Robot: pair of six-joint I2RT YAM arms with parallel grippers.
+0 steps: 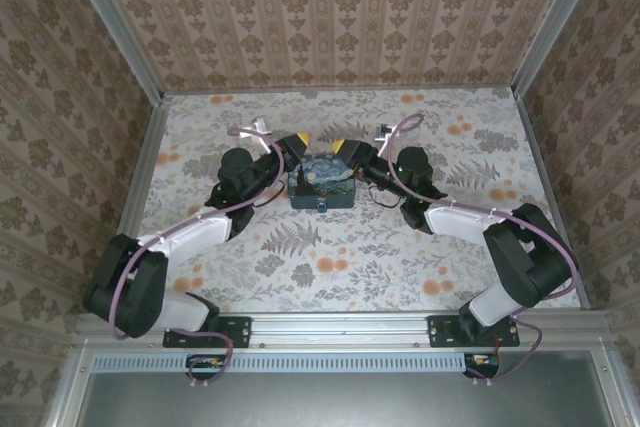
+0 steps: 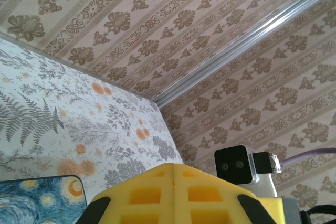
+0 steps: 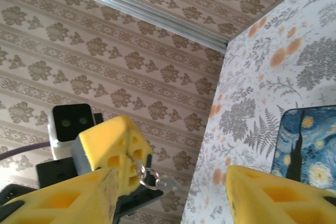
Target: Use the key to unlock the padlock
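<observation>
— How was the left gripper (image 2: 173, 179)?
— Its jaws were pressed fully together. They pinched the key (image 3: 128, 157), and a small ring (image 3: 140, 171) hung from it.
— And the right gripper (image 3: 173, 182)?
— Its jaws stood apart and held nothing.
— Where was the padlock (image 1: 323, 205)?
— On the near side of the painted tin (image 1: 315, 172), as a small blue spot. Both grippers were at the tin's far edge.

Tin (image 1: 322, 179), left hand (image 1: 297, 139), right hand (image 1: 341, 146) flanking

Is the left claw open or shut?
Shut. The left claw's yellow fingers meet with no gap, and the key ring dangles pinched between them.
</observation>
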